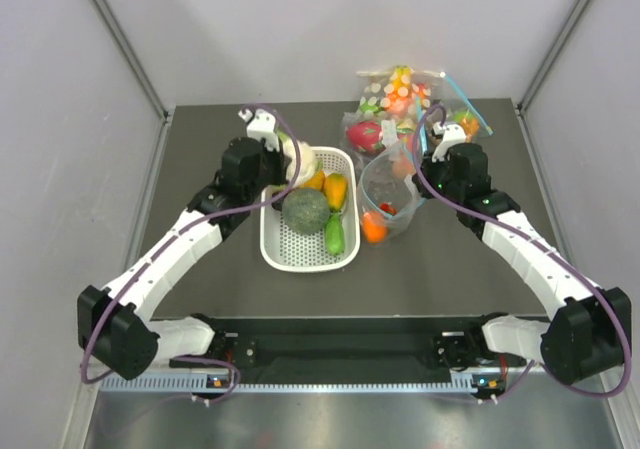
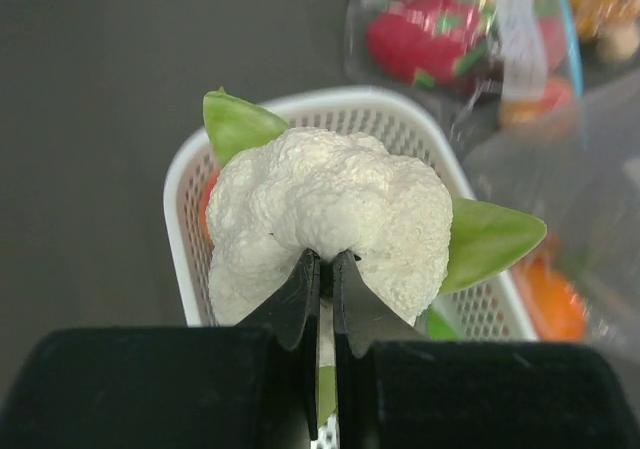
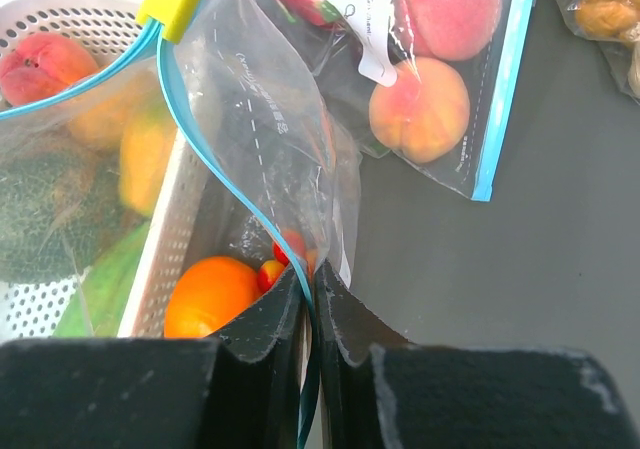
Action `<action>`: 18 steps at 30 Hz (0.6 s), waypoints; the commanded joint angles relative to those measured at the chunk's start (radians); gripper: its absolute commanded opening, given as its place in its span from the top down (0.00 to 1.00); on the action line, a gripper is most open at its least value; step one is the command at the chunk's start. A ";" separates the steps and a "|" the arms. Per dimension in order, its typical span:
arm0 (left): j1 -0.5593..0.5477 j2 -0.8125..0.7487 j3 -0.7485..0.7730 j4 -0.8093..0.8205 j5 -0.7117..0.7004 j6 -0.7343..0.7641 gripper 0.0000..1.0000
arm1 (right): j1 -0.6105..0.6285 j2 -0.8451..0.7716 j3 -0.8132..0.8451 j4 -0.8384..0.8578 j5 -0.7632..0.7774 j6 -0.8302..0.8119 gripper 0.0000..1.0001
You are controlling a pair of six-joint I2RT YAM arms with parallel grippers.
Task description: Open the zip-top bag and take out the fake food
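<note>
**Cauliflower in the left gripper, bag pinched by the right**

Top view: the left gripper (image 1: 287, 161) holds the cauliflower (image 1: 301, 159) over the far end of the white basket (image 1: 268, 241). In the basket lie a melon (image 1: 306, 210) and a green vegetable (image 1: 335, 235). The bag (image 1: 386, 184) stands just right of the basket with its mouth open and an orange (image 1: 374, 229) at its near end. The right gripper (image 1: 424, 161) is at the bag's far right rim. Other filled bags (image 1: 396, 97) lie behind.

Left wrist: the jaws are nearly together, clamped on the underside of the cauliflower (image 2: 330, 209), which has green leaves on either side. The left gripper (image 2: 322, 265) is above the basket (image 2: 184, 174).

Right wrist: the right gripper (image 3: 310, 275) has its jaws narrow, pinching the wall of the bag (image 3: 255, 99) by its blue zip strip (image 3: 192, 114). The orange (image 3: 208, 295) sits inside, beside the basket (image 3: 172, 219).
</note>
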 commanded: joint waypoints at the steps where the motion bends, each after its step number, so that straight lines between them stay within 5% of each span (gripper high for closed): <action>1: -0.021 -0.107 -0.062 -0.095 0.025 0.030 1.00 | -0.005 -0.012 0.021 0.005 -0.001 -0.009 0.92; 9: -0.057 -0.311 -0.237 -0.177 0.083 0.022 1.00 | -0.005 0.007 0.009 0.013 -0.002 -0.006 0.92; 18: -0.086 -0.253 -0.325 -0.140 0.226 -0.009 1.00 | -0.005 0.021 0.013 0.011 -0.009 -0.003 0.92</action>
